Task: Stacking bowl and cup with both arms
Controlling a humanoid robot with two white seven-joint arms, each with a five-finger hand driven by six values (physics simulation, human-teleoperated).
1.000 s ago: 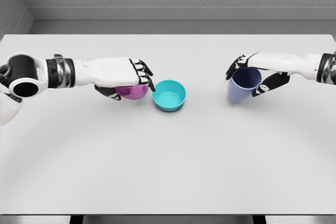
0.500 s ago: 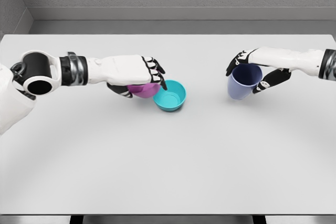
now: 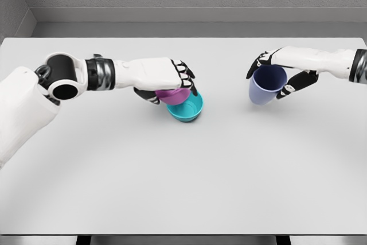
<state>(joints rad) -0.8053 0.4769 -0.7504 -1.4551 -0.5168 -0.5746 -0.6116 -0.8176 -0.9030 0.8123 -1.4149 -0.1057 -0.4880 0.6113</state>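
Two glossy vessels gripped: left robot hand (image 3: 172, 78) clasps rounded purple bowl (image 3: 174, 96), right robot hand (image 3: 281, 76) tapered blue cup (image 3: 266, 84).

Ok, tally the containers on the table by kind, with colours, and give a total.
Bowls: 2, a purple bowl held in the left hand and a teal bowl on the table.
Cups: 1, a blue cup held in the right hand.
Total: 3
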